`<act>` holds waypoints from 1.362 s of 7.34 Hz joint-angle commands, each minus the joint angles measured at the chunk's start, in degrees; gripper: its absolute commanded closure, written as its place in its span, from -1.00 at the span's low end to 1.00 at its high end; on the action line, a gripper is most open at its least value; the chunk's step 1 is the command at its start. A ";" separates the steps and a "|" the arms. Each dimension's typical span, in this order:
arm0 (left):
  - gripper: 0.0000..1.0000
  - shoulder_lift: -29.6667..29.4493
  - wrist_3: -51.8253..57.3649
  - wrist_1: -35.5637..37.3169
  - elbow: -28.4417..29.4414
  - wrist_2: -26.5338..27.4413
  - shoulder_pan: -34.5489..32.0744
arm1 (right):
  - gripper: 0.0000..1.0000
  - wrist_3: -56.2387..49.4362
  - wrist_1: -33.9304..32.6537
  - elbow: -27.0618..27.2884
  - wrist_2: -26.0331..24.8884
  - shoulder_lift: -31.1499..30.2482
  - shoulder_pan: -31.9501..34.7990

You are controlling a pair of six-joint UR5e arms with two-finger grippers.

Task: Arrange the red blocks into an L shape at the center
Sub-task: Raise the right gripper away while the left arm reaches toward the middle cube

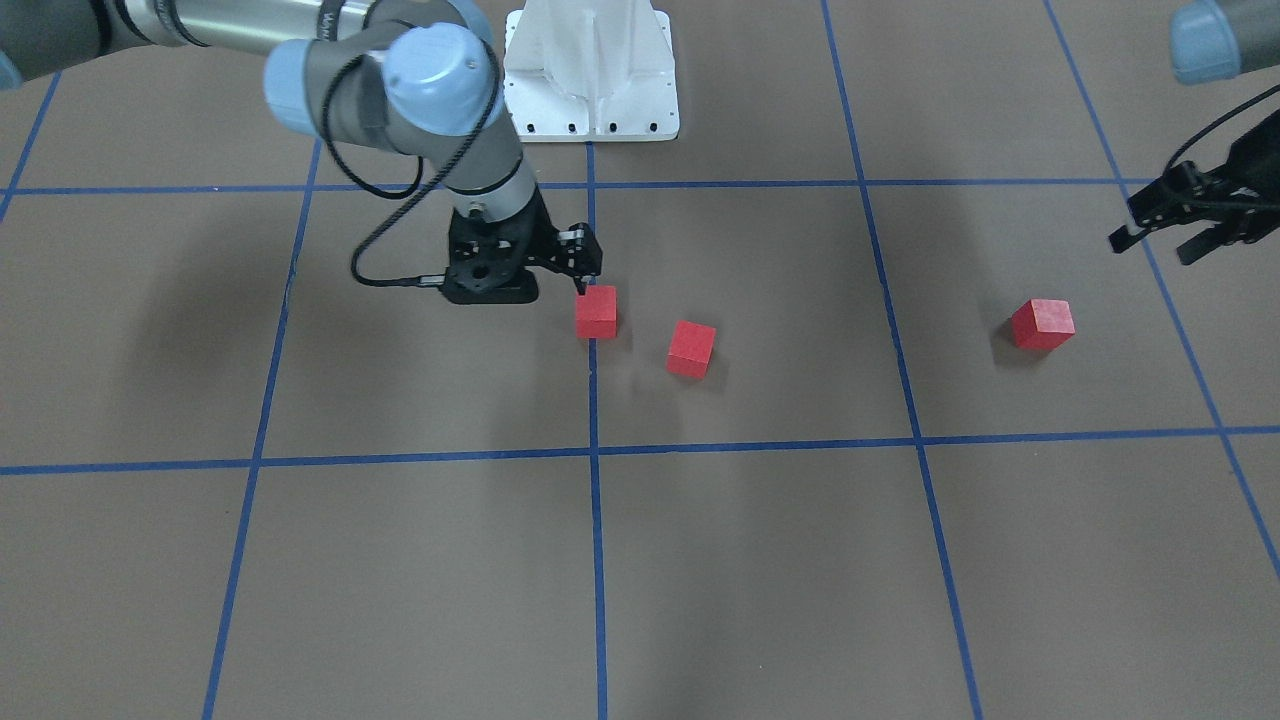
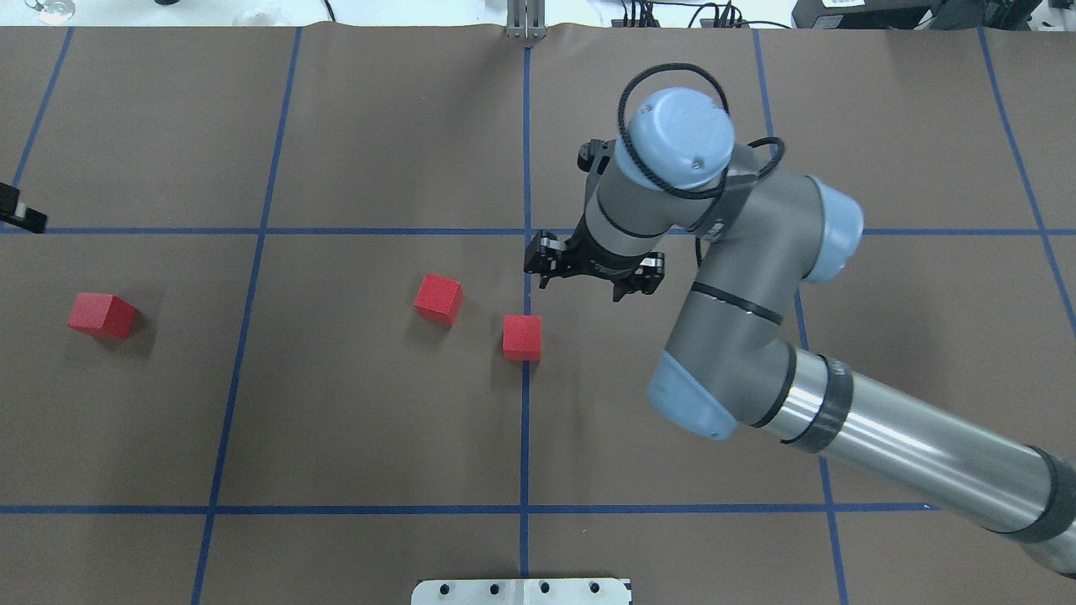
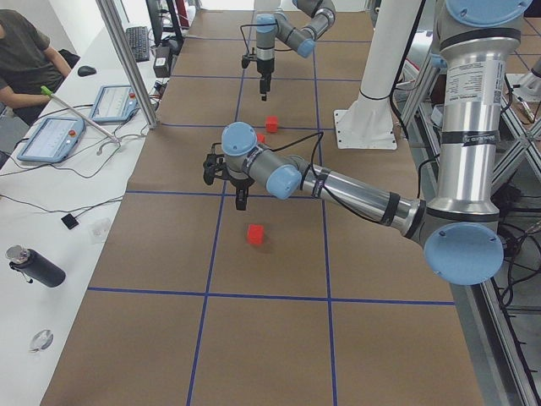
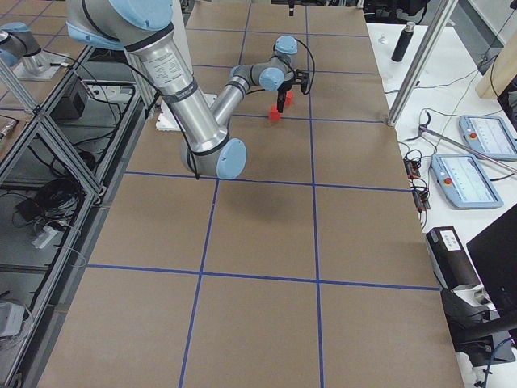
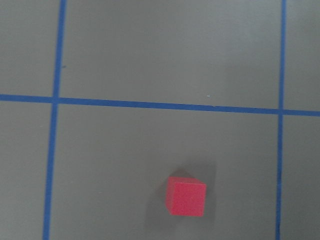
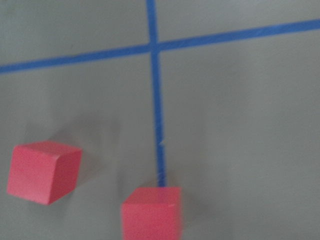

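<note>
Three red blocks lie on the brown gridded table. One block [image 1: 596, 311] sits on the centre blue line and also shows in the overhead view [image 2: 522, 337]. A second [image 1: 691, 348] lies close beside it, apart and slightly turned [image 2: 439, 298]. The third [image 1: 1042, 323] lies far off toward the robot's left [image 2: 102, 315]. My right gripper [image 2: 588, 281] hovers open and empty just past the centre-line block. The right wrist view shows both central blocks [image 6: 150, 212] [image 6: 44, 171]. My left gripper [image 1: 1155, 245] is open and empty, raised near the third block [image 5: 186, 196].
The white robot base plate [image 1: 590, 70] stands at the table's robot-side edge. Blue tape lines divide the brown table [image 2: 378, 420] into large squares. An operators' bench with tablets [image 3: 51, 135] runs along the far side.
</note>
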 commanded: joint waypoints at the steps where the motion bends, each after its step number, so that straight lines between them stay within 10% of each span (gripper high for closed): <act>1: -1.00 -9.24 -19.52 -7.70 0.31 10.26 15.33 | -1.00 -9.22 0.48 5.90 5.85 -11.08 7.64; 5: -0.83 -28.50 -18.31 2.55 8.81 20.78 28.91 | -1.00 -18.50 0.75 6.18 8.95 -17.46 13.91; 10: -0.98 -31.44 -3.78 6.10 12.52 31.30 33.15 | -1.00 -19.03 0.75 5.74 8.25 -18.43 13.74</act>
